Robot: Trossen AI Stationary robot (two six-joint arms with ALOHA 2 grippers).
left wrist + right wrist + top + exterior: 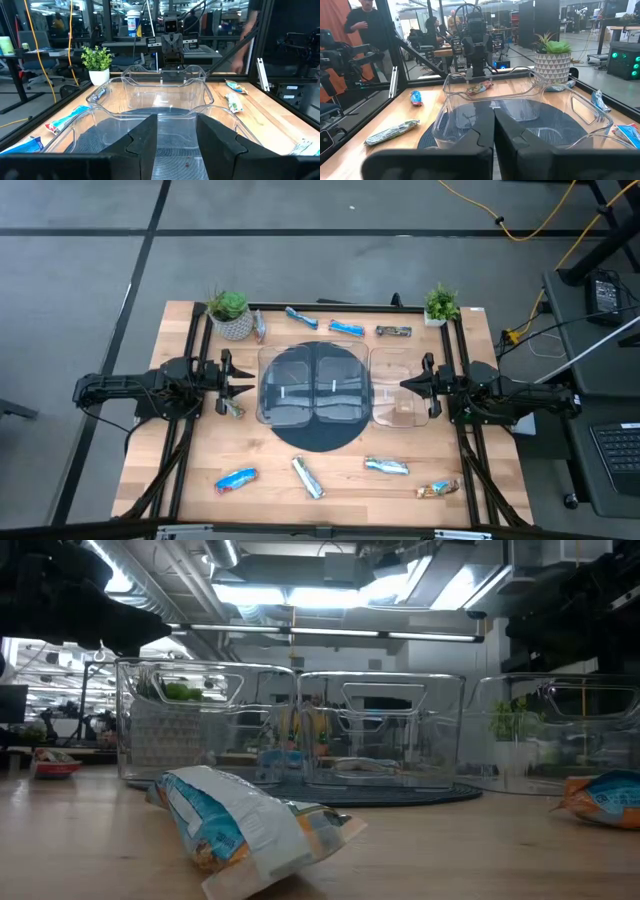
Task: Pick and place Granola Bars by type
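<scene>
Several wrapped granola bars lie flat on the wooden table. Along the far edge are two bright blue ones (301, 317) (346, 328), a dark brown one (393, 331) and one by the left plant (259, 328). Along the near edge are a bright blue bar (236, 479), a silver one (307, 477), a silver-blue one (386, 466) and a tan-orange one (438, 489). Another bar (232, 408) lies just near-side of my left gripper (240, 377). That gripper is open (176, 145) and hovers left of the trays. My right gripper (408, 385) is shut (494, 135) over the right tray's edge.
Three clear plastic trays stand mid-table: two (288, 385) (340, 385) on a dark round mat and one (398, 375) to their right. Small potted plants stand at the far left (230, 313) and far right (441, 306) corners. People show in the room beyond the table.
</scene>
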